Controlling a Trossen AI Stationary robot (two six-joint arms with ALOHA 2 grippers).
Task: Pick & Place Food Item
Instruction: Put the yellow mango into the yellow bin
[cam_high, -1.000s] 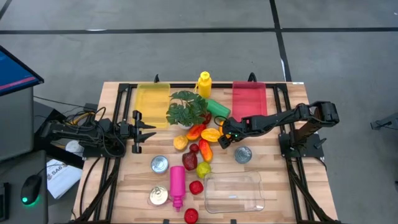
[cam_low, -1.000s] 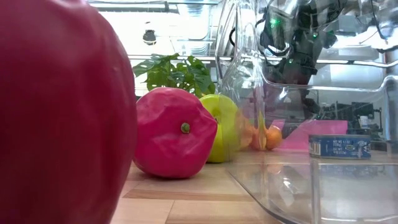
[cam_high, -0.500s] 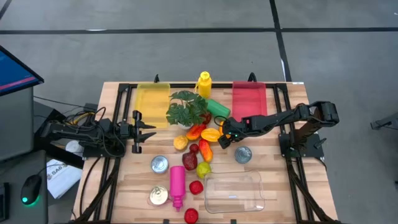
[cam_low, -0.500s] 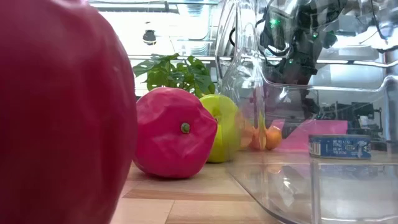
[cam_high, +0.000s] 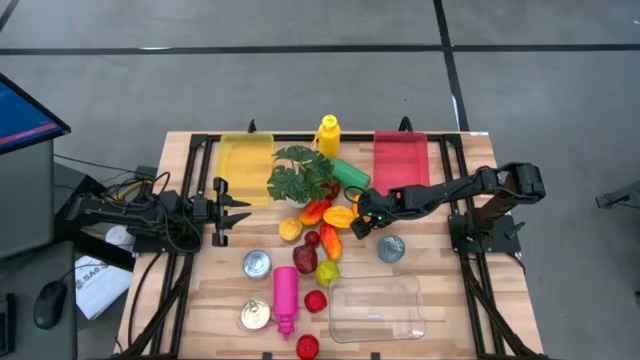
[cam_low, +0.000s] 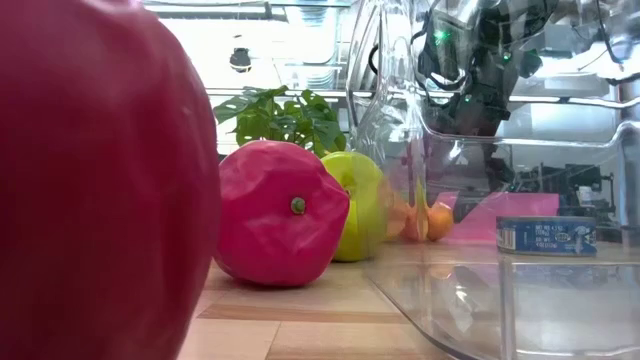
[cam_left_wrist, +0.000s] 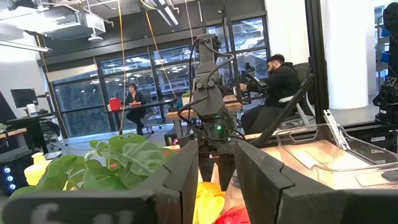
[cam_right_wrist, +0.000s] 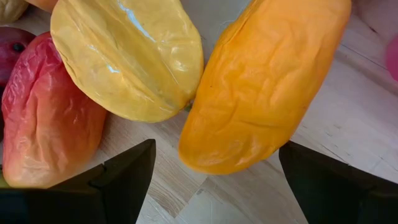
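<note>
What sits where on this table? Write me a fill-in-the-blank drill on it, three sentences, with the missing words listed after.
1. The right gripper is at the orange fruit with its jaws ____.
2. The left gripper waits at the table's left side, next to the tray coloured ____.
3. The yellow bottle stands between that tray and a second tray, which is ____.

Missing words: open; yellow; red.
</note>
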